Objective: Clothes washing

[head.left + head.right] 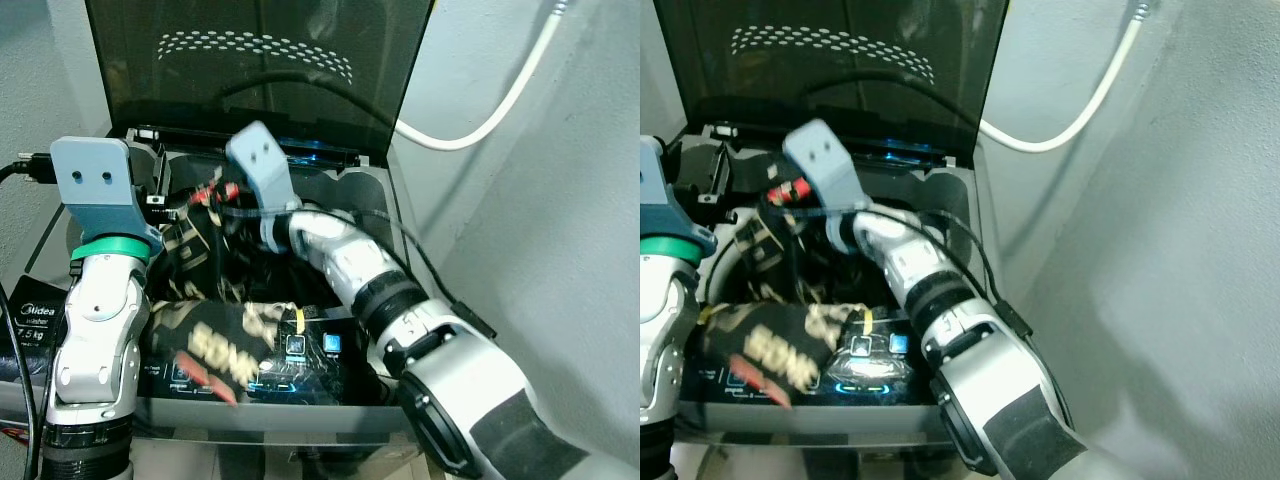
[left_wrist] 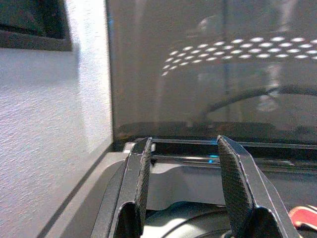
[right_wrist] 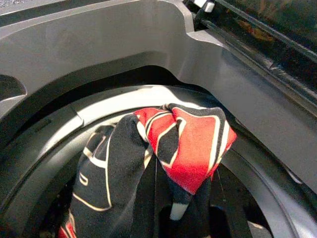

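The left gripper holds its two black fingers well apart with nothing between them. Past the fingers stands the washer's raised dark lid, mirroring a dotted pattern and a curved cable. Between the fingers shows the grey washer top. A white textured wall runs alongside.

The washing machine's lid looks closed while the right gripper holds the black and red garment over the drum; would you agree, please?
Not quite: the lid stands open, upright behind the drum, as the left eye view shows. The right gripper does hold the black and red garment over the drum.
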Controlling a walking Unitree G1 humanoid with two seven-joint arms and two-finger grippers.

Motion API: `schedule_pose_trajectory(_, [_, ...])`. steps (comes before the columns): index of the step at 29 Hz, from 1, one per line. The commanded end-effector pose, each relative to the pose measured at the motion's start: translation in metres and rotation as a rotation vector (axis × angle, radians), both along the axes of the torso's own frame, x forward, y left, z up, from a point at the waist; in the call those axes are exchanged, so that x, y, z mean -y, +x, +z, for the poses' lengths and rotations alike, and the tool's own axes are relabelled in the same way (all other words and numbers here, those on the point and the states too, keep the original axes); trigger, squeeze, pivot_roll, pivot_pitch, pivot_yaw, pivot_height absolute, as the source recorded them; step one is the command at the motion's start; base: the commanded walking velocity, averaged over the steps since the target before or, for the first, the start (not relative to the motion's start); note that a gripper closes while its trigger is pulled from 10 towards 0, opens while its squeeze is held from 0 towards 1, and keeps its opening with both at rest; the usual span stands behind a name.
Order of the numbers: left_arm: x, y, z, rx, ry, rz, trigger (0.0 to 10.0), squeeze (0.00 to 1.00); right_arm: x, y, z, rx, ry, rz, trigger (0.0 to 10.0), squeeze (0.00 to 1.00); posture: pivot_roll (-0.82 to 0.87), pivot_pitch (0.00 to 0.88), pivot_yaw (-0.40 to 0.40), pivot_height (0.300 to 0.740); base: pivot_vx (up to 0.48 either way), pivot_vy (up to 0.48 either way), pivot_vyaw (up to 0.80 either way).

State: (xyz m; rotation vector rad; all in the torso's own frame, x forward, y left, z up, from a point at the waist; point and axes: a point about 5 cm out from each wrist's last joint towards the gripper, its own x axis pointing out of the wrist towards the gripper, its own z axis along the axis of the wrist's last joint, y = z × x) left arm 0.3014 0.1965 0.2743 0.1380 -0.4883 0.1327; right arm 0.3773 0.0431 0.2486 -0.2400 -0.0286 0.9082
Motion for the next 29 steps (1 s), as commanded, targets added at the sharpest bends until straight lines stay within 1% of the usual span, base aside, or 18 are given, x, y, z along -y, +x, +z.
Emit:
schedule_pose_trajectory(1, [0.005, -0.002, 0.000, 0.005, 0.007, -0.032, 10.0, 0.00, 0.007, 0.004, 0.000, -0.030, -0.042, -0.022, 10.0, 1.00, 0.19, 0.019, -0.032, 0.740, 0.000, 0.000, 0.00])
schedule_pose_trajectory(3, [0.005, -0.002, 0.000, 0.005, 0.007, -0.032, 10.0, 0.00, 0.007, 0.004, 0.000, -0.030, -0.042, -0.022, 10.0, 1.00, 0.19, 0.019, -0.032, 0.740, 0.000, 0.000, 0.00])
schedule_pose_trajectory(5, [0.008, 0.000, 0.000, -0.004, 0.011, -0.050, 10.0, 0.00, 0.021, 0.011, -0.002, -0.015, -0.148, -0.051, 10.0, 1.00, 0.18, 0.021, -0.023, 0.740, 0.000, 0.000, 0.00])
schedule_pose_trajectory(7, [0.008, 0.000, 0.000, -0.004, 0.011, -0.050, 10.0, 0.00, 0.021, 0.011, -0.002, -0.015, -0.148, -0.051, 10.0, 1.00, 0.18, 0.021, -0.023, 0.740, 0.000, 0.000, 0.00])
schedule_pose_trajectory(8, [0.008, 0.001, 0.000, -0.006, 0.011, -0.055, 10.0, 0.00, 0.028, 0.016, 0.011, 0.037, -0.108, -0.100, 10.0, 0.31, 0.18, 0.021, -0.023, 0.740, 0.000, 0.000, 0.00])
schedule_pose_trajectory(9, [0.009, 0.001, 0.000, -0.007, 0.013, -0.058, 10.0, 0.00, 0.035, 0.020, 0.032, 0.100, 0.001, -0.147, 10.0, 0.00, 0.18, 0.020, -0.015, 0.740, 0.000, 0.000, 0.00])
schedule_pose_trajectory(11, [0.009, 0.001, 0.000, -0.007, 0.013, -0.058, 10.0, 0.00, 0.035, 0.020, 0.032, 0.100, 0.001, -0.147, 10.0, 0.00, 0.18, 0.020, -0.015, 0.740, 0.000, 0.000, 0.00])
schedule_pose_trajectory(13, [0.009, 0.002, 0.001, -0.008, 0.014, -0.062, 10.0, 0.00, 0.053, 0.024, 0.077, 0.165, 0.270, -0.210, 10.0, 0.00, 0.18, 0.020, -0.015, 0.740, 0.000, 0.000, 0.00])
schedule_pose_trajectory(15, [0.010, 0.003, -0.001, -0.025, 0.008, -0.071, 10.0, 0.00, 0.072, 0.026, 0.100, 0.112, 0.392, -0.164, 10.0, 0.00, 0.18, 0.022, -0.008, 0.740, 0.000, 0.000, 0.00])
schedule_pose_trajectory(20, [0.011, 0.005, -0.004, -0.051, 0.009, -0.083, 10.0, 0.00, 0.082, 0.024, 0.096, 0.050, 0.329, -0.040, 10.0, 0.00, 0.18, 0.022, -0.005, 0.740, 0.000, 0.000, 0.00])
schedule_pose_trajectory(21, [0.013, 0.006, -0.007, -0.067, 0.015, -0.094, 10.0, 0.00, 0.092, 0.020, 0.084, 0.024, 0.239, 0.051, 10.0, 0.00, 0.18, 0.019, -0.003, 0.740, 0.000, 0.000, 0.00])
schedule_pose_trajectory(22, [0.013, 0.006, -0.007, -0.067, 0.015, -0.094, 10.0, 0.00, 0.092, 0.020, 0.084, 0.024, 0.239, 0.051, 10.0, 0.00, 0.18, 0.019, -0.003, 0.740, 0.000, 0.000, 0.00])
schedule_pose_trajectory(24, [0.016, 0.008, -0.010, -0.089, 0.018, -0.106, 10.0, 0.00, 0.113, 0.002, 0.066, -0.024, 0.184, 0.227, 10.0, 0.00, 0.18, 0.017, 0.006, 0.740, 0.000, 0.000, 0.00])
schedule_pose_trajectory(25, [0.016, 0.008, -0.010, -0.089, 0.018, -0.106, 10.0, 0.00, 0.113, 0.002, 0.066, -0.024, 0.184, 0.227, 10.0, 0.00, 0.18, 0.017, 0.006, 0.740, 0.000, 0.000, 0.00])
schedule_pose_trajectory(26, [0.016, 0.010, -0.011, -0.104, 0.012, -0.107, 10.0, 0.00, 0.125, -0.006, 0.063, 0.027, 0.235, 0.230, 10.0, 0.00, 0.18, 0.015, 0.016, 0.740, 0.000, 0.000, 0.00])
schedule_pose_trajectory(27, [0.016, 0.012, -0.013, -0.124, 0.005, -0.114, 10.0, 0.00, 0.134, -0.010, 0.061, 0.049, 0.302, 0.164, 10.0, 0.00, 0.17, 0.013, 0.024, 0.740, 0.000, 0.000, 0.00])
schedule_pose_trajectory(28, [0.016, 0.012, -0.013, -0.124, 0.005, -0.114, 10.0, 0.00, 0.134, -0.010, 0.061, 0.049, 0.302, 0.164, 10.0, 0.00, 0.17, 0.013, 0.024, 0.740, 0.000, 0.000, 0.00])
schedule_pose_trajectory(29, [0.018, 0.015, -0.014, -0.143, 0.002, -0.126, 10.0, 0.00, 0.143, -0.010, 0.057, 0.054, 0.357, 0.072, 10.0, 0.00, 0.17, 0.013, 0.024, 0.740, 0.000, 0.000, 0.00])
